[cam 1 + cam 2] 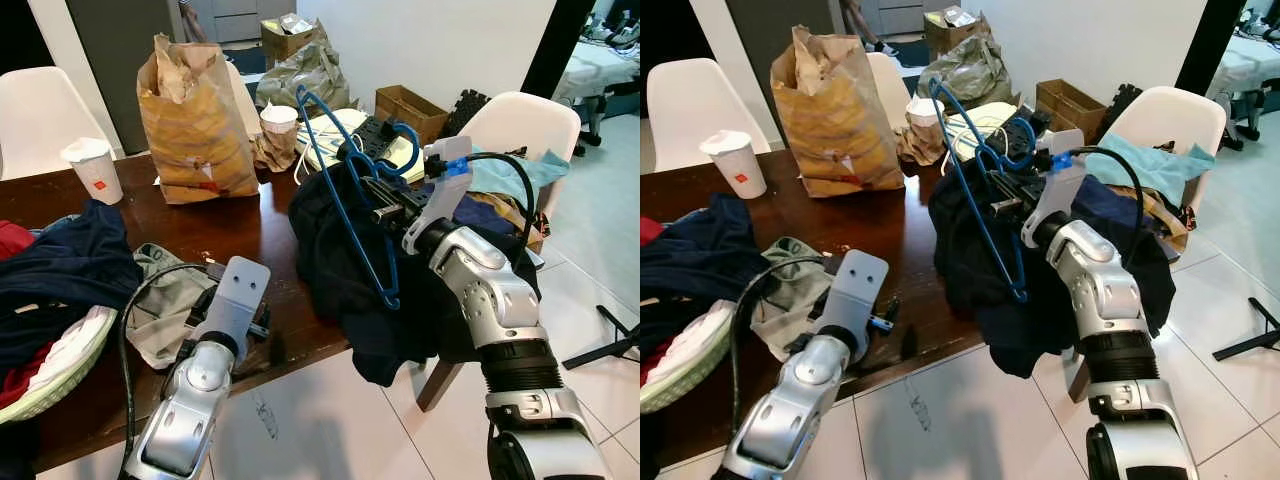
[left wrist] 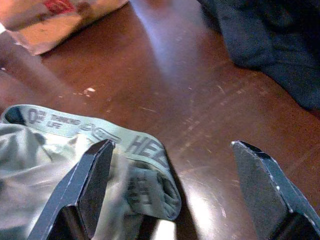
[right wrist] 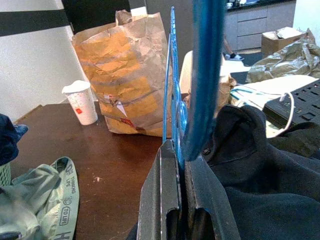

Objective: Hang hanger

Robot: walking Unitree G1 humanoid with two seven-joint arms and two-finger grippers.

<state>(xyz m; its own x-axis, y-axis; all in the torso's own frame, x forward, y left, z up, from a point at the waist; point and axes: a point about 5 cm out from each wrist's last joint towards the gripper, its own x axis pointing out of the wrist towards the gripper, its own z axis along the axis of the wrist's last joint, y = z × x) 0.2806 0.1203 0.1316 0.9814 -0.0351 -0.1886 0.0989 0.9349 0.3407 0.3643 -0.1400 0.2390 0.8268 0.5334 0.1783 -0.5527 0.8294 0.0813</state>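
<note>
We are standing at the near edge of a dark wooden table (image 1: 230, 225) that is carrying clutter: a tall brown paper bag (image 1: 195, 120) at the far middle, a white paper cup (image 1: 92, 170) to its left, dark clothes (image 1: 60, 265) piled at the near left, and a black garment (image 1: 345, 250) draping over the right edge. A white chair (image 1: 525, 125) is standing beyond it on the right.

Our right gripper (image 3: 181, 165) is pinching the blue hanger (image 1: 355, 190) above the black garment, fingers pressed narrow on its wire, hook pointing up and away. Our left gripper (image 2: 172, 192) is hovering low over the near table with its fingers spread wide and holding nothing, just beside a pale green fabric (image 2: 60, 170).

We are judging the risks: no rail is showing, so turning to look for one could swing the hanger into the bag or cup. The thin wire could also twist or slide between the pads.

The right wrist view is showing the tight clamp on the wire edge-on; the head views are showing the hanger's full triangle and hook instead. The left wrist view is revealing lettering on the green fabric.
</note>
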